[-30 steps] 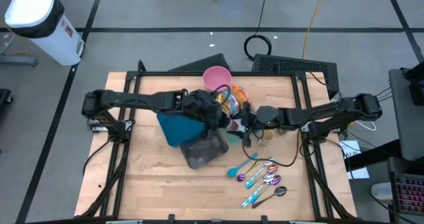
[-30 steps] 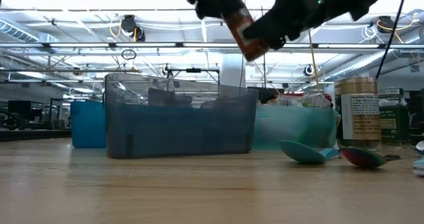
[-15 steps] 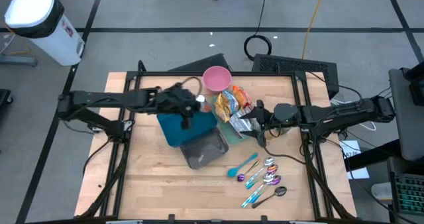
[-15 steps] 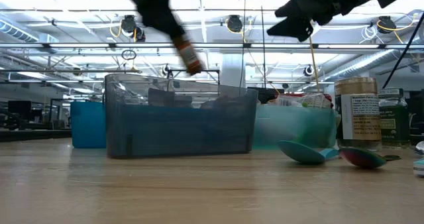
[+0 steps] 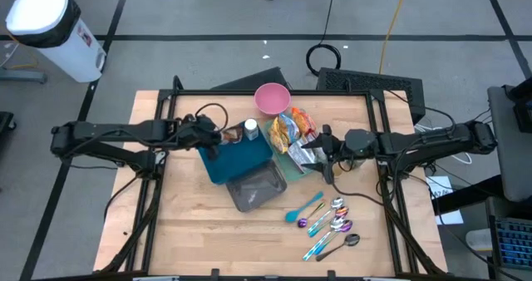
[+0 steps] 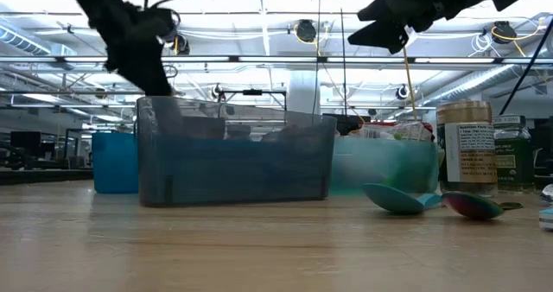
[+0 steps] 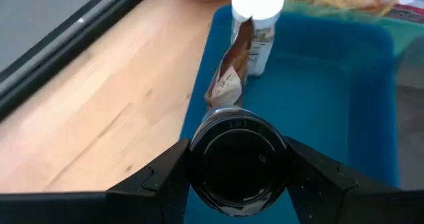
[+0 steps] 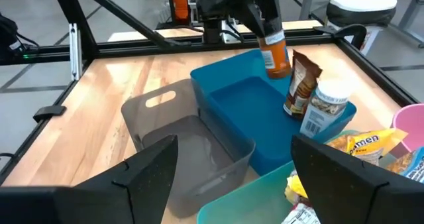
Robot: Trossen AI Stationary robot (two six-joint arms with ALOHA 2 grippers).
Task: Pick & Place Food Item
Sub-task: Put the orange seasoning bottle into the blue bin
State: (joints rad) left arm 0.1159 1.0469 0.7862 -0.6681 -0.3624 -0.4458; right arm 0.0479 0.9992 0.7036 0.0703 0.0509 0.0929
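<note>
Blue plastic bin [image 5: 237, 158] sits near the centre of the wooden desk [image 5: 183, 223], with a grey bin [image 5: 256, 188] touching it at about five o'clock. The left gripper [image 8: 268, 42] pinches an orange-brown bottle [image 8: 274, 54] with a dark cap [image 7: 236, 159] over the blue bin's nine o'clock end; its pale label is too blurred to read. Only the left wrist view shows the cap end-on, filling the gap between the fingers [image 7: 165, 177]. At the bin's one o'clock corner stand a white-lidded jar [image 5: 251, 130] and a brown pouch [image 8: 301, 81], both with print too small to read. A teal tray [image 5: 291, 152] at three o'clock holds snack packets, one yellow packet [image 8: 361, 146] showing the letters "men". The right gripper [image 5: 319, 155] hovers over that tray, its fingers spread wide. Only the low view shows a labelled jar [image 6: 468, 145] at the desk's right, text illegible. Pink bowl [image 5: 272, 98] sits at twelve o'clock; coloured spoons [image 5: 328, 223] lie at five o'clock.
</note>
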